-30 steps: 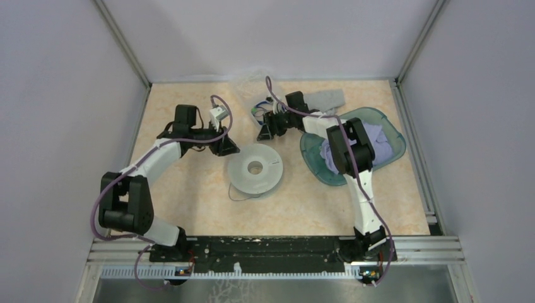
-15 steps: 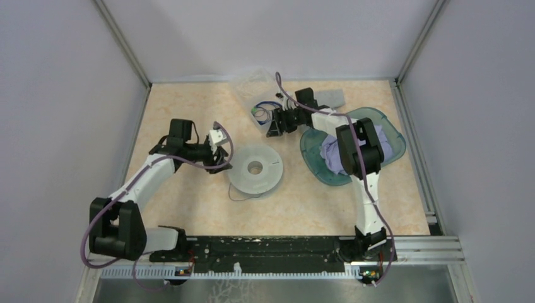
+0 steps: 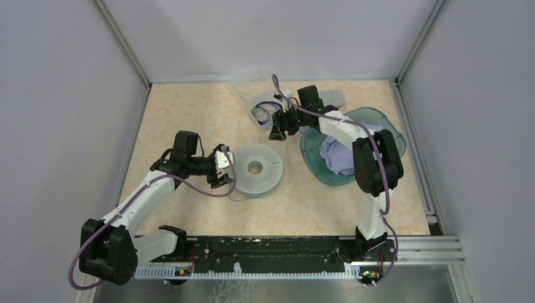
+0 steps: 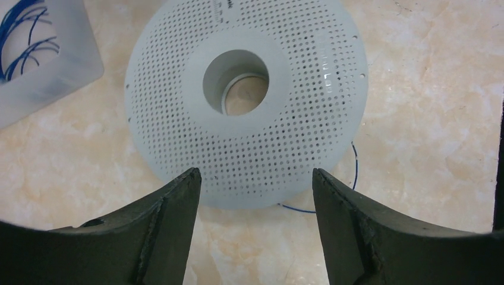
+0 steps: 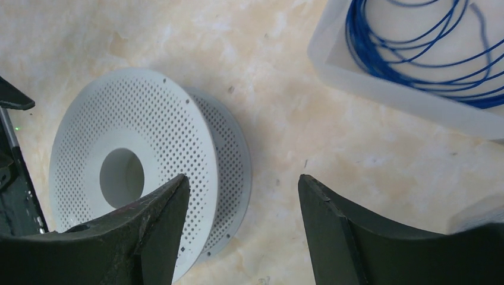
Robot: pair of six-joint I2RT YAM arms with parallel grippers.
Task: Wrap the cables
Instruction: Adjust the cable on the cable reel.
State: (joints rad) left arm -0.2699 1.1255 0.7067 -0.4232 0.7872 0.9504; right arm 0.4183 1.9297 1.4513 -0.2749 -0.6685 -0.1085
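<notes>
thin dark cable (image 4: 355,166) curls from under perforated spool (image 4: 249,148); both jaws wide, empty.

Left end effector (image 3: 224,172) sits just beside the pale spool (image 3: 269,172).

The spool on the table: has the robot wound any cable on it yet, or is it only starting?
Barely started. Done: nothing that shows; the spool lies flat and a thin cable trails loose beside it. In hand: the left gripper is open at the spool's rim, holding nothing; the right gripper is open and empty too. Left: all the wrapping.
</notes>
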